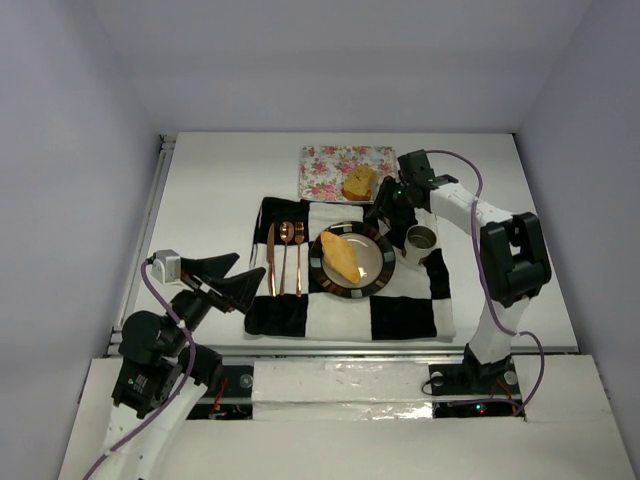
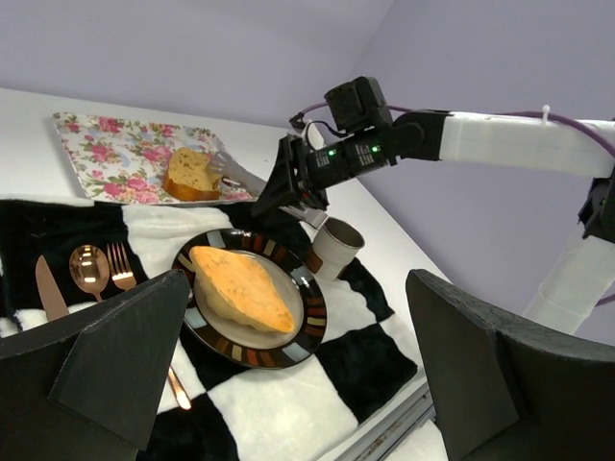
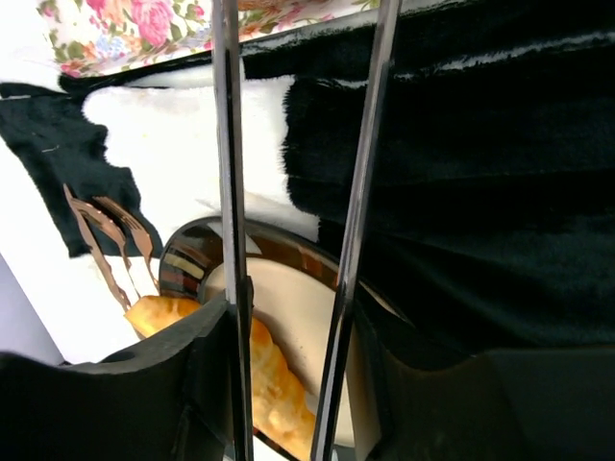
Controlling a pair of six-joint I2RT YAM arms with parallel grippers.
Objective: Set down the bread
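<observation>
Lavender walls enclose a white desk (image 1: 210, 200); a black-and-white checked cloth (image 1: 405, 318) lies at frame centre in the top view.

Bread, two pieces:
- pale yellow-orange wedge (image 1: 340, 256): lying on the striped-rim plate (image 2: 255, 357), which sits on the cloth at centre.
- browner chunk (image 1: 359, 182): on the floral tray (image 1: 325, 165), above the cloth, towards the tray's lower right.

Other items: knife (image 1: 271, 258), spoon (image 1: 286, 250) and fork (image 1: 299, 255) side by side on the cloth, left of the plate. Cup (image 1: 420, 240) upright just right of the plate.

Right claw (image 1: 385, 212): above the plate's upper right, between tray and cup. It is grasping metal tongs (image 3: 228, 144), one finger outside each blade. The blades stand apart. In the left wrist view the tong tips lie just right of the browner chunk; contact cannot be told.

Left claw (image 1: 232, 275): released, fingers spread wide, nothing between them. It sits at lower left, over the cloth's left edge, well apart from both pieces.
</observation>
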